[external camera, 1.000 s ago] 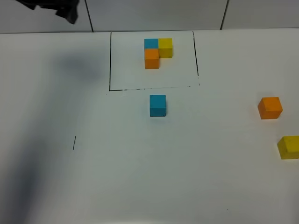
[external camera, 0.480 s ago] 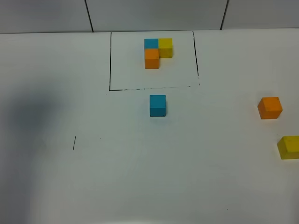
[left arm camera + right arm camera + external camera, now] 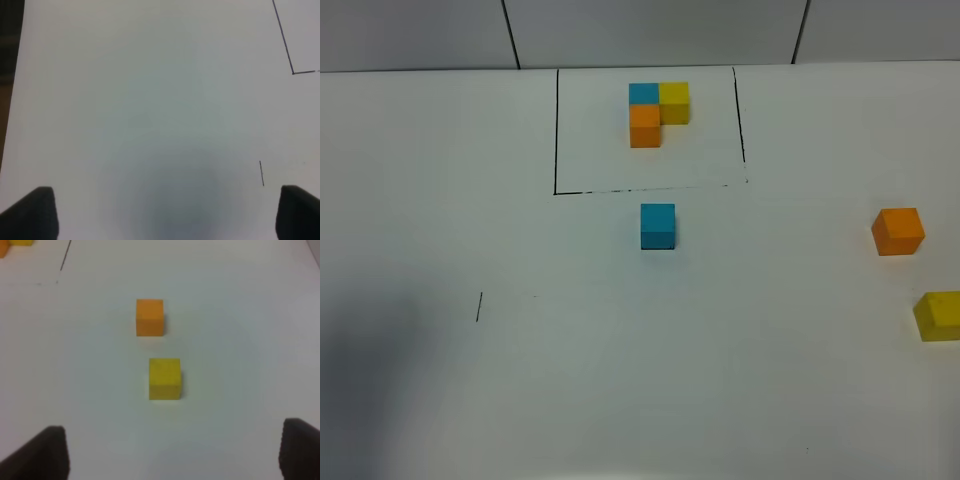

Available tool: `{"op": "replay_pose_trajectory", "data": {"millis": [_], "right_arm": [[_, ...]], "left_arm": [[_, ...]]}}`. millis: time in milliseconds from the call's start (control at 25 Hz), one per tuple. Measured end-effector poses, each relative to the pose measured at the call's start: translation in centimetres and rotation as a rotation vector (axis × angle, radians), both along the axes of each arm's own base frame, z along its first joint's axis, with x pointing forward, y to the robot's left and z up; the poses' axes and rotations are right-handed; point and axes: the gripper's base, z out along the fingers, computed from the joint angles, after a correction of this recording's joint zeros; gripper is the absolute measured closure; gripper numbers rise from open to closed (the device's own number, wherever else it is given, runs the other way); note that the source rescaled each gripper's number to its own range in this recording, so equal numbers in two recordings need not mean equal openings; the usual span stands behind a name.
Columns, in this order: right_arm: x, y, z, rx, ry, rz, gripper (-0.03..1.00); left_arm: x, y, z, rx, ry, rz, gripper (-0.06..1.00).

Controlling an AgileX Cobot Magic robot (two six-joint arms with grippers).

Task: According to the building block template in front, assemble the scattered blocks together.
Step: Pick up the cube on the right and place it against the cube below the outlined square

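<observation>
template [image 3: 655, 112] of three touching cubes sits in the far half of the thin black frame [image 3: 557, 130] drawn on the white table [image 3: 620, 400]: blue at the corner, yellow against its right side, orange against its near side, making an l shape. the loose blue cube [image 3: 658, 226] stands just outside the frame's near line, roughly in line with the template's orange cube. the loose orange cube [image 3: 898, 231] lies well to the right of the frame and nearer than its near line. the loose yellow cube [image 3: 940, 315] is near it, further right of the frame and nearer again, cut by the picture's edge. the three loose cubes stand apart from one another. a short black mark [image 3: 478, 307] lies left of the frame and nearer than it. the left gripper [image 3: 165, 215] has its fingers [image 3: 30, 215] spread wide over bare table, holding nothing, with the frame's corner and the short mark ahead of it. the right gripper [image 3: 172, 452] is likewise spread wide and empty; the yellow cube sits ahead between its fingers [image 3: 42, 455], clear of both, with the orange cube just past it
</observation>
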Motion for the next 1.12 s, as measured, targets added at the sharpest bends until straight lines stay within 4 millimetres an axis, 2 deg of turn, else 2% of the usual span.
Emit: {"op": "replay_pose_trajectory", "data": {"millis": [320,480,600,840,1000,1120], "right_arm": [[0.0,0.0,0.0,0.0,0.0,0.0,0.25],[0.0,0.0,0.0,0.0,0.0,0.0,0.25],[0.0,0.0,0.0,0.0,0.0,0.0,0.25],[0.0,0.0,0.0,0.0,0.0,0.0,0.25],[0.0,0.0,0.0,0.0,0.0,0.0,0.25],[0.0,0.0,0.0,0.0,0.0,0.0,0.25]], "left_arm": [[-7.8,0.7,-3.3,-0.038,-0.158,0.016,0.08],[-10.9,0.9,-5.2,-0.057,-0.24,0.013,0.08],[-12.2,0.7,-6.8,-0.096,-0.253,-0.003,0.08],[-13.1,0.2,-10.0,-0.133,-0.238,-0.057,0.08],[-14.1,0.1,-11.0,-0.142,-0.273,-0.075,0.08],[-14.2,0.1,-11.2,-0.139,-0.266,-0.078,0.09]]}}
